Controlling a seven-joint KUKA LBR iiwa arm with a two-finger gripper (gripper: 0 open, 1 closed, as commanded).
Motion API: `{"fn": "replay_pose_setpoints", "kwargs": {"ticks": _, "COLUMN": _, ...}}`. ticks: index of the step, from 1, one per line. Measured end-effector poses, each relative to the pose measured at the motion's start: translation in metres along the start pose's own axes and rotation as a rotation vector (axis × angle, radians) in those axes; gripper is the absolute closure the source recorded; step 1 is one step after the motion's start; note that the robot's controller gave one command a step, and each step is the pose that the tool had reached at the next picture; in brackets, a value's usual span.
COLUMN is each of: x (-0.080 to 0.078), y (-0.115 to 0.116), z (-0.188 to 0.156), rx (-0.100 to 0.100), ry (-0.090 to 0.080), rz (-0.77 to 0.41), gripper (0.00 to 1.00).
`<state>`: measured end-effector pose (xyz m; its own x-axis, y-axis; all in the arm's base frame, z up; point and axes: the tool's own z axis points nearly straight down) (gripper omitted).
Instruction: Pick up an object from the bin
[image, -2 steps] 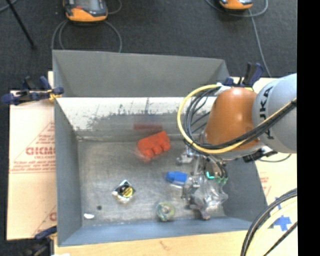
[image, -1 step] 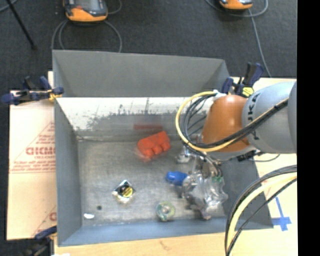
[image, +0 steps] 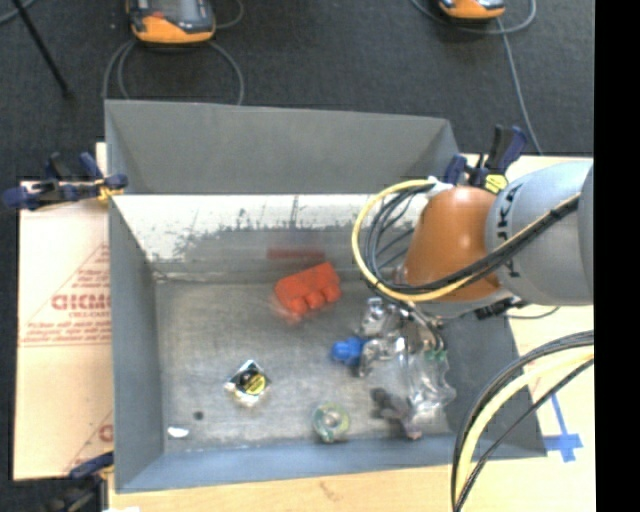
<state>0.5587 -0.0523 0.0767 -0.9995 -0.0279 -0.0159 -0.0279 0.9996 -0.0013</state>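
Observation:
My gripper (image: 383, 338) hangs low in the right half of the bin, under the arm's orange cover. Just to its left, touching or nearly touching it, lies a small blue piece (image: 346, 352). A crumpled clear plastic thing (image: 427, 385) lies right of and below the gripper. A dark grey lump (image: 393, 408) rests on the floor beneath it, by the front wall. A red toy brick (image: 307, 290) lies up and to the left, near the back wall.
A small black, yellow and white thing (image: 247, 382) sits left of centre on the floor. A pale green round thing (image: 330, 422) lies by the front wall. A white scrap (image: 177, 432) is in the front left corner. The arm and its cables cover the bin's right side.

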Motion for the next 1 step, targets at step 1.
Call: {"fn": "replay_pose_setpoints", "kwargs": {"ticks": 1, "x": -0.0002, "y": 0.0097, "z": -0.1468, "rx": 0.000, "ry": 0.003, "rz": 0.008, "gripper": 1.00}}
